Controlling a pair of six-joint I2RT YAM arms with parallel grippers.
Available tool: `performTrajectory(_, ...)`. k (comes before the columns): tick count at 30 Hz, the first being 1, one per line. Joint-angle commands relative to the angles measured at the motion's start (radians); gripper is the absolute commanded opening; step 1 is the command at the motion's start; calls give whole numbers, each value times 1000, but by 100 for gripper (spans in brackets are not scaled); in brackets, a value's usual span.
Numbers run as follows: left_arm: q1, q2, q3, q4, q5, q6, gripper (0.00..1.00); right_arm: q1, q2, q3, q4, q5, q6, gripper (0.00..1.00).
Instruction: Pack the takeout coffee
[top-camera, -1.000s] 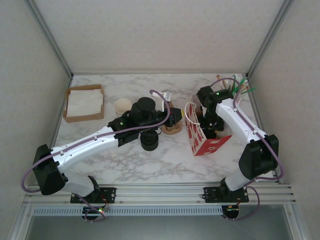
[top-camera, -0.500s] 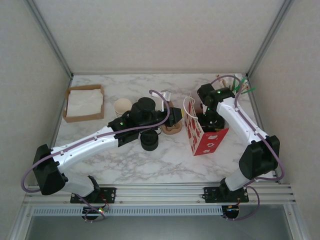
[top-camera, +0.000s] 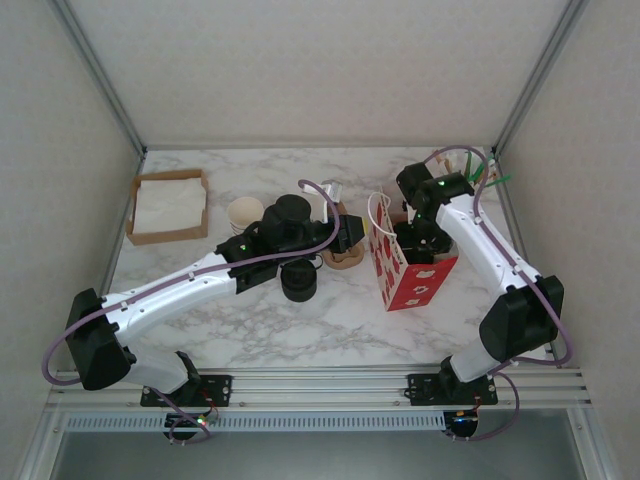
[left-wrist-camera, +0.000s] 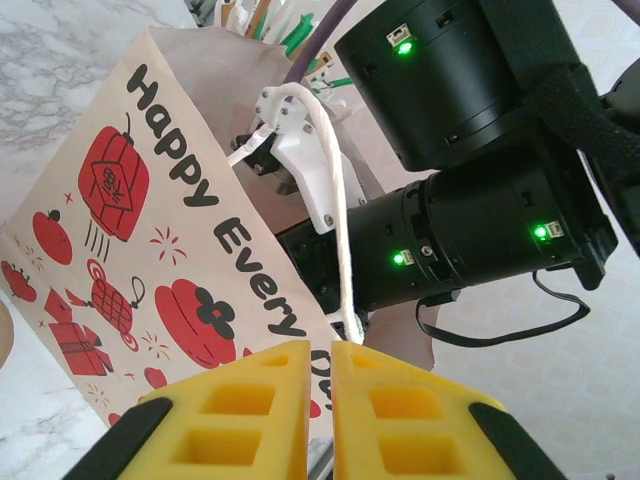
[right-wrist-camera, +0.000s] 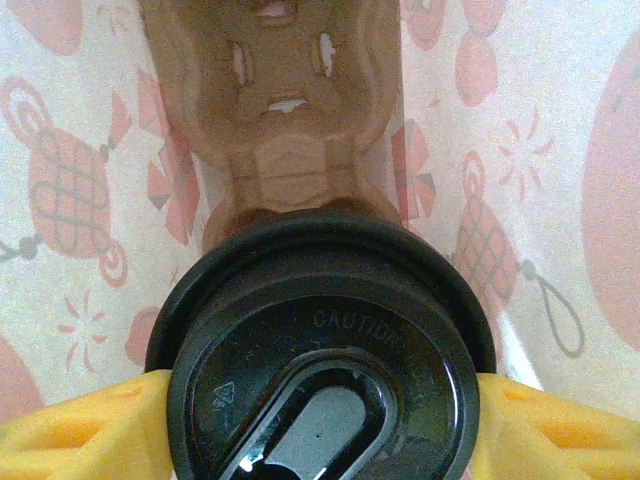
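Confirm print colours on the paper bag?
Red festive motifs and black lettering on the pale paper bag; left wrist view shows it best.

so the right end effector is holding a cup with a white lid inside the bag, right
Not quite: the lid is black, not white, as the right wrist view shows. The rest stands: the right end effector holds it inside the bag.

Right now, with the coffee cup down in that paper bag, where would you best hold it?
Across its round sides at the lid, coming from straight above. The coffee cup has its lid facing up, with the walls of the bag close around it, so the top looks like the only free way in. The right end effector pinches it that way.
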Motion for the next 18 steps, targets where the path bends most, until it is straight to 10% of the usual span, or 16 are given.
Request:
performTrajectory(1, 8, -1, -8, 18, -7, 0, 14, -7, -19, -30, 25, 13, 14, 68)
performTrajectory(18, 9, 0, -10, 22, -1, -2, 14, -7, -39, -89, 57, 7, 25, 68)
